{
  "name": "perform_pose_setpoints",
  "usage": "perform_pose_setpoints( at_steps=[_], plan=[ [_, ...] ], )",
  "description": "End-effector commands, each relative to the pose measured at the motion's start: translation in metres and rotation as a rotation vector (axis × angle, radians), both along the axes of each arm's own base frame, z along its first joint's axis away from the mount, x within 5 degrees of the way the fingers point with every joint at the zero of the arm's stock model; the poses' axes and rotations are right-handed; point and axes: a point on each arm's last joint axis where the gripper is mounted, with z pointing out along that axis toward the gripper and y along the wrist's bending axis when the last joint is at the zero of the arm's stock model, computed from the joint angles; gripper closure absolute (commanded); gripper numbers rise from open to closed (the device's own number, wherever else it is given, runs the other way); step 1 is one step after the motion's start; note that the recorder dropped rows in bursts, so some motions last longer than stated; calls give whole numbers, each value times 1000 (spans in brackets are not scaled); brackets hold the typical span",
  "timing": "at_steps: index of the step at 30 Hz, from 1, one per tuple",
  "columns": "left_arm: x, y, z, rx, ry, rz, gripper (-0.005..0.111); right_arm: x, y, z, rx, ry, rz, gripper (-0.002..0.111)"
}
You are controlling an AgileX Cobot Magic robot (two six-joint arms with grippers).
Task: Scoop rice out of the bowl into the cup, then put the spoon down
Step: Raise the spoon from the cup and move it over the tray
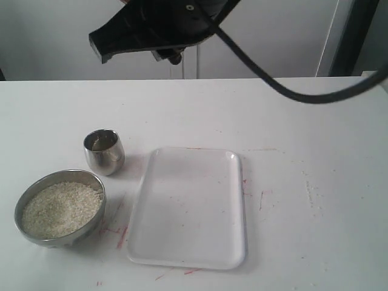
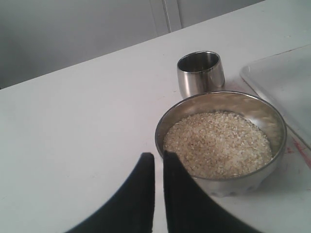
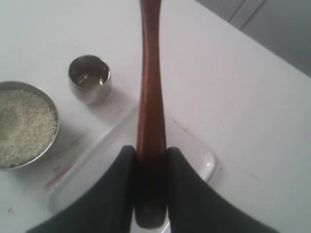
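Right pincer clamped on the handle of the wooden spoon, held above a clear tray lying at the centre of the exterior frame. The bowl of rice sits at lower left on the white surface, with the cup just above it in frame. Left pincer, fingers nearly together and gripping nothing, hovers near the bowl's rim.

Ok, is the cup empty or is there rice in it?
Rice, as far as shows: the cup stands upright with some grains at the bottom. The rest of the rice lies in the bowl.
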Motion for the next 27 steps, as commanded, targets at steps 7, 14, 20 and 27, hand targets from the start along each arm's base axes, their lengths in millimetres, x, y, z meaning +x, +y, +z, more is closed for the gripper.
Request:
perform_pose_setpoints(
  at_steps=[7,14,20,27],
  plan=[
    [0,0,1,-14,-6,1,92,-31,-16,15,104,161,-27,105],
    [0,0,1,-14,-6,1,92,-37,-13,8,139,231,-13,105],
    [0,0,1,-14,-6,1,92,-30,-22,-36,58,351,-78,105],
    [0,0,1,-14,-6,1,92,-18,-40,-65,73,482,-96,105]
  ],
)
